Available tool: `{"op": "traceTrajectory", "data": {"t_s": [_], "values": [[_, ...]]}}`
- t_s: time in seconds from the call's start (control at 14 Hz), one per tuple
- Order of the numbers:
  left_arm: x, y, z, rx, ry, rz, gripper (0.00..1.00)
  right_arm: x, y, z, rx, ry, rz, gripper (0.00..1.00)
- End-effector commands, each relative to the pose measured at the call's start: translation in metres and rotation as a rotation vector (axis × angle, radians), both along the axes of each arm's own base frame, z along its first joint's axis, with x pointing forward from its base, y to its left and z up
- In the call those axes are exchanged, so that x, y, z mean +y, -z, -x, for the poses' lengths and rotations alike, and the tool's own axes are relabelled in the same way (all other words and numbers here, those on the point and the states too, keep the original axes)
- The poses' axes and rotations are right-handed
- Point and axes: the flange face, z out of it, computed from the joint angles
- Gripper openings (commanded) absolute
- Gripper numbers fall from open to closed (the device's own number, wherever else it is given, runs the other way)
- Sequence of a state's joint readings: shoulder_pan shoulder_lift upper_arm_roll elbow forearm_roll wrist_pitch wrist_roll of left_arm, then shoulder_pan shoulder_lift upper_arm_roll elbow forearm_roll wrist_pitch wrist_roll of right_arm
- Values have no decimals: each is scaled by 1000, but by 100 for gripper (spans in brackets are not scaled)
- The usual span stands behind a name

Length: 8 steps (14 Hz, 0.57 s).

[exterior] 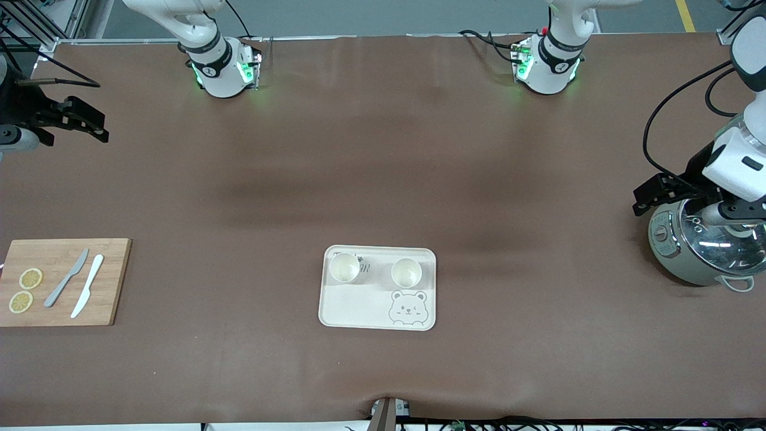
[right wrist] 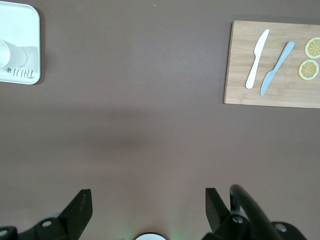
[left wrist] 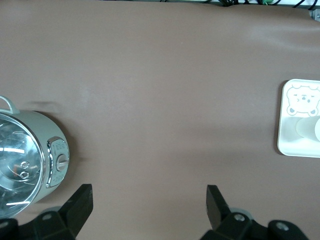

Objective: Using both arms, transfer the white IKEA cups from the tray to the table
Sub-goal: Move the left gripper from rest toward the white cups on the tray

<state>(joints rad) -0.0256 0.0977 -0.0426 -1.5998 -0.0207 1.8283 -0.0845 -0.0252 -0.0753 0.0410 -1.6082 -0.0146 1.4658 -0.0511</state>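
Note:
Two white IKEA cups stand upright on the cream bear tray (exterior: pixel 359 311), one (exterior: pixel 344 267) toward the right arm's end and one (exterior: pixel 406 272) toward the left arm's end. My right gripper (exterior: pixel 84 124) is open and empty, up over bare table at the right arm's end. My left gripper (exterior: pixel 649 197) is open and empty, beside the cooker at the left arm's end. Both are well away from the cups. The left wrist view shows its open gripper (left wrist: pixel 149 200) and the tray's edge (left wrist: pixel 285 125). The right wrist view shows its open gripper (right wrist: pixel 149 205) and a cup (right wrist: pixel 12 55) on the tray (right wrist: pixel 30 30).
A wooden cutting board (exterior: pixel 114 281) with two knives and two lemon slices lies at the right arm's end, also in the right wrist view (right wrist: pixel 240 90). A grey rice cooker with a glass lid (exterior: pixel 688 257) stands at the left arm's end, also in the left wrist view (left wrist: pixel 45 130).

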Motion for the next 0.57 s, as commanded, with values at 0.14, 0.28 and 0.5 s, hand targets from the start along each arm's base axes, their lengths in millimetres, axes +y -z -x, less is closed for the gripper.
{"op": "traceTrajectory", "data": {"t_s": [0.14,0.28,0.5], "values": [[-3,-4,1,14,-10,21,100,1,-1,3,4,12,11,100],[-7,-4,1,13,-8,22,100,0,-1,3,3,15,10,100],[-21,-5,1,14,-26,27,100,-1,-3,0,-6,16,3,100]]}}
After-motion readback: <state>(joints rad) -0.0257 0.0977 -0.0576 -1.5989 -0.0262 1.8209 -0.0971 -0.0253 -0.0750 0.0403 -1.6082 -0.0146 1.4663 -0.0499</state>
